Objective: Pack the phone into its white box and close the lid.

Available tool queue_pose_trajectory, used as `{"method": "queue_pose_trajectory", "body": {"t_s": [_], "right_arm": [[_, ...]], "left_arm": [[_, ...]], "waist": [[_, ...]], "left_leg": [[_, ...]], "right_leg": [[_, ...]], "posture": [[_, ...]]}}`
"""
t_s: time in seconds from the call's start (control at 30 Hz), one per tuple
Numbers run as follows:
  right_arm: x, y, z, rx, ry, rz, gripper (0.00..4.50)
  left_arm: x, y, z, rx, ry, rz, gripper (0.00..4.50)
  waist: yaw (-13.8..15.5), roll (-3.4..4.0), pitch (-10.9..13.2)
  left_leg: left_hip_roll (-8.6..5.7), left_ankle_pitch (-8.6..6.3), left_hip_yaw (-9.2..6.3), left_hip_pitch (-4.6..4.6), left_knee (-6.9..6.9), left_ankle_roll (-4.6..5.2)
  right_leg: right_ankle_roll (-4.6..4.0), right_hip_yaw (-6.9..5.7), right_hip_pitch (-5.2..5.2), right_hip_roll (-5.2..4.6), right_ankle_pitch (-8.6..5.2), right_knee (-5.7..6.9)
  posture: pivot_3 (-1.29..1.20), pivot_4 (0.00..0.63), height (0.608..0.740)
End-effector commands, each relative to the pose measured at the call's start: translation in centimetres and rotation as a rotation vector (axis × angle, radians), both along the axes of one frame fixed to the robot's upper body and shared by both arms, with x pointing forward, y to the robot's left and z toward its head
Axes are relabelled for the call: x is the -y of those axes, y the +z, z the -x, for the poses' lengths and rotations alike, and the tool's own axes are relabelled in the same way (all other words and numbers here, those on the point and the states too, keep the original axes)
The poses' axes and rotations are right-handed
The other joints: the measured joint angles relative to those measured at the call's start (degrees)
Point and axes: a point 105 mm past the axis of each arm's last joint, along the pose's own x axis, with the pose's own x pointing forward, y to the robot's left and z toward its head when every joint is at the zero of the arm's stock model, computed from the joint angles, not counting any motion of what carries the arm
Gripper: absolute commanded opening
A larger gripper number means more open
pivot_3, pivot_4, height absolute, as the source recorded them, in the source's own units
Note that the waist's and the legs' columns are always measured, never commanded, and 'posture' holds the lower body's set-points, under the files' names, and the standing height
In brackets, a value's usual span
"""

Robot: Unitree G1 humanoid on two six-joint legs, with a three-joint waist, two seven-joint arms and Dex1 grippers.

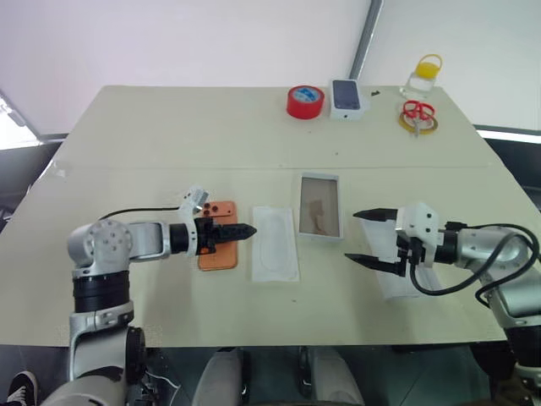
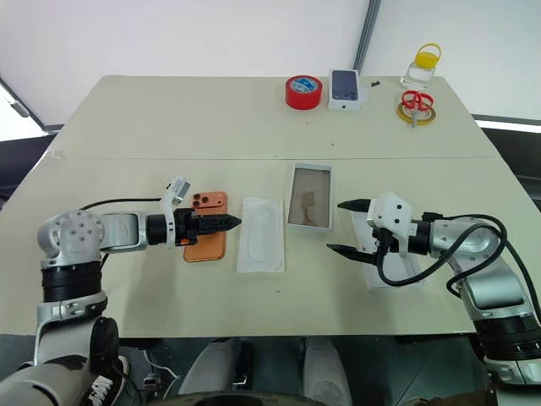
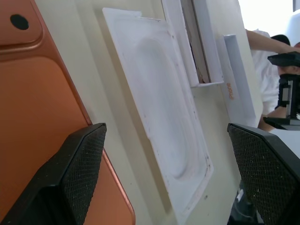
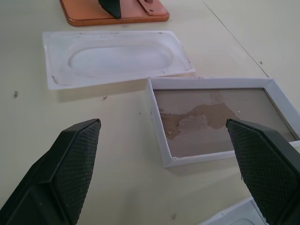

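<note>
Hovering over the table (image 1: 152, 135)'s near half: left gripper (image 1: 239, 230) open directly above the phone (image 1: 221, 254), fingers pointing to the right. Right gripper (image 1: 372, 238) open, empty, nearer the box (image 1: 319, 205). One insert (image 1: 275, 244) between, one phone, one box.

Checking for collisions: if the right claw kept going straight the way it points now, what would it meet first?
Probably the open white box, lying right ahead of the open right claw; beyond it the flat white insert. Depth is hard to judge.
</note>
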Motion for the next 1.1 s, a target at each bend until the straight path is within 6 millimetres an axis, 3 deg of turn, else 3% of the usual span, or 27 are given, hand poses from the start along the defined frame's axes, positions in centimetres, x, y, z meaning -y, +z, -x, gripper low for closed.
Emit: {"method": "queue_pose_trajectory", "body": {"t_s": [0.03, 0.17, 0.57, 0.67, 0.9, 1.1], "right_arm": [[-0.2, 0.5, -0.4, 0.052, 0.001, 0.002, 4.47], [-0.7, 0.2, -0.8, 0.073, -0.001, 0.003, 4.47], [-0.2, 0.2, -1.2, 0.118, -0.033, 0.019, 4.47], [-0.3, 0.4, -1.3, 0.126, -0.036, 0.016, 4.50], [-0.2, 0.7, -1.3, 0.143, -0.041, 0.019, 4.50], [-0.4, 0.7, -1.3, 0.151, -0.040, 0.016, 4.50]], "left_arm": [[0.7, -0.5, -0.1, -0.031, -0.001, -0.017, 4.33], [2.1, -0.9, -0.5, -0.078, -0.006, 0.011, 4.33], [3.0, -2.6, -0.9, -0.165, 0.007, -0.038, 4.33], [3.2, -3.1, -0.9, -0.174, 0.009, -0.069, 3.52], [3.5, -3.2, -1.3, -0.177, 0.027, -0.081, 0.02], [3.5, -2.5, -1.7, -0.169, 0.044, -0.034, 0.02]], "waist": [[0.02, 0.01, 0.00], [-0.01, 0.01, -0.01], [-0.12, 0.01, -0.02], [-0.05, 0.01, -0.02], [0.08, 0.02, -0.03], [0.03, 0.04, -0.04]], "left_leg": [[0.00, 0.00, 0.00, 0.02, 0.00, -0.01], [0.00, 0.03, -0.01, 0.03, 0.00, -0.05], [0.01, 0.04, 0.00, 0.21, -0.03, -0.07], [0.01, 0.04, 0.00, 0.33, -0.03, -0.07], [-0.02, 0.03, 0.00, 0.31, -0.04, -0.07], [-0.04, 0.03, 0.00, 0.37, -0.05, -0.07]], "right_leg": [[0.00, 0.00, 0.01, 0.00, 0.00, 0.01], [0.00, 0.01, 0.02, 0.00, 0.00, 0.01], [0.01, 0.02, 0.12, 0.00, 0.00, 0.09], [0.00, 0.03, 0.23, 0.00, 0.00, 0.09], [0.00, 0.04, 0.23, -0.01, -0.01, 0.09], [0.00, 0.03, 0.29, -0.04, -0.02, 0.09]], "posture": [[0.00, 0.150, 0.740], [0.00, 0.150, 0.740], [0.00, 0.150, 0.740], [0.00, 0.150, 0.740], [0.00, 0.150, 0.740], [0.00, 0.150, 0.740]]}}
